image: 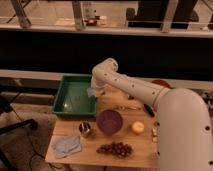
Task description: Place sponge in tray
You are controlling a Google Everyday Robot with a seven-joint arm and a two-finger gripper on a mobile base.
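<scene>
From the one camera view, the white arm reaches across the far left part of the wooden surface (142,131) and ends right at the right-hand wall of the large green rectangular plastic tray (75,96), which sits at the surface's far left corner and juts past its edge. The end effector (94,92) hangs there, at the tray's rim, and a small light-blue soft block, the sponge (90,92), shows at its tip, just over that wall. Whether the end effector is gripping it or letting go, I cannot tell from here.

That position is the worry, to my eye. The sponge looks to be above the rim and not the flat bottom, so a release now could leave it perched on the wall or let it tumble outward onto the surface. A soft sponge might also cling to a finger and get dragged out on retreat.

Nearer the front sit a round purple bowl (109,121), a small metal cup (85,128), a pale-blue cloth (67,145) and a bunch of dark grapes (115,148), the bowl and cup close beside the tray.
</scene>
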